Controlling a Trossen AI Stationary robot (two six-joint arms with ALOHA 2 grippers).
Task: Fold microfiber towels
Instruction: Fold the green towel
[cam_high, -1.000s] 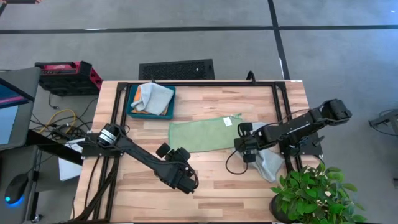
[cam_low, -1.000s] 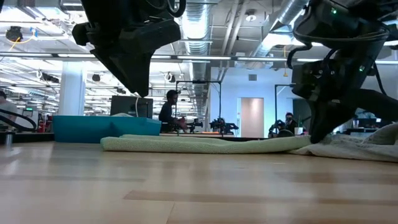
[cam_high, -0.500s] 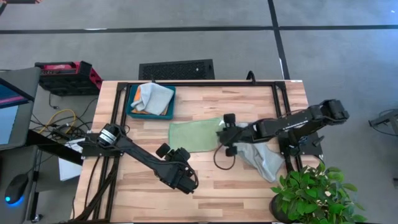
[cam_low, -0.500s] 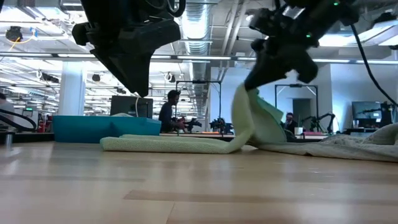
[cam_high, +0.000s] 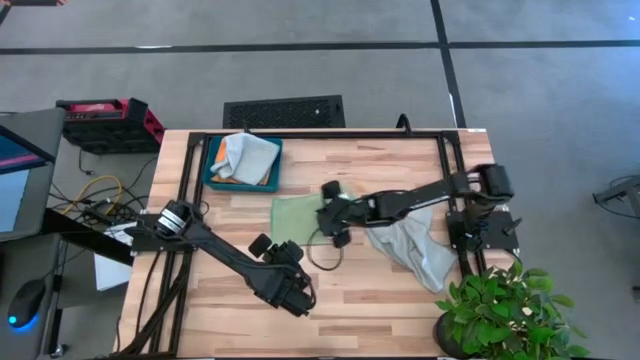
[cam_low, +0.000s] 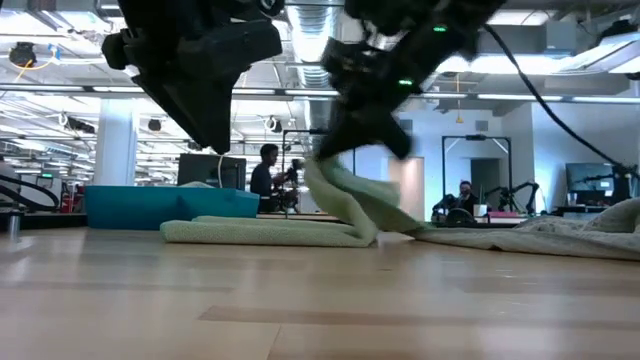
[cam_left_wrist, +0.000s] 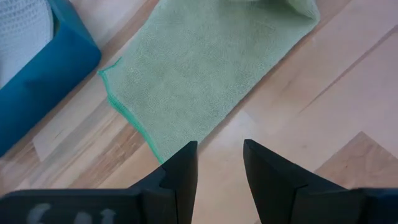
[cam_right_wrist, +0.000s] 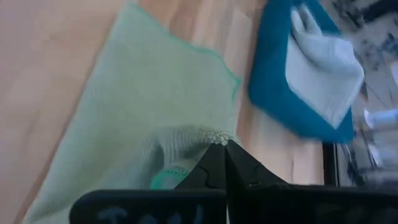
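The light green towel (cam_high: 296, 218) lies on the table's middle, and its right end is lifted and drawn over toward the left (cam_low: 350, 200). My right gripper (cam_high: 331, 203) is shut on that lifted end; it also shows in its wrist view (cam_right_wrist: 222, 163). My left gripper (cam_high: 286, 288) hangs open and empty above the table near its front edge, just short of the green towel's near edge (cam_left_wrist: 140, 134). A pale grey towel (cam_high: 415, 248) lies crumpled at the right. Another grey towel (cam_high: 246, 157) lies in the teal tray (cam_high: 212, 181). My right gripper pinches the green towel's right end (cam_right_wrist: 194, 140) between its two shut fingers, coming from the table's right, slanting down. The held end is lifted clear. The cloth slopes down from it to a fold on the table (cam_low: 362, 238), and the left part lies flat.
The teal tray stands at the far left, close behind the green towel. A potted plant (cam_high: 500, 310) stands at the near right corner. A dark frame (cam_high: 330, 134) runs along the table's far edge. Bare wood shows along the near edge.
My right gripper has gone up and toward the table's left edge, still shut on the green towel's right end. That end has risen off the table and come over the towel's middle, forming a fold. The towel's left part has stayed flat.
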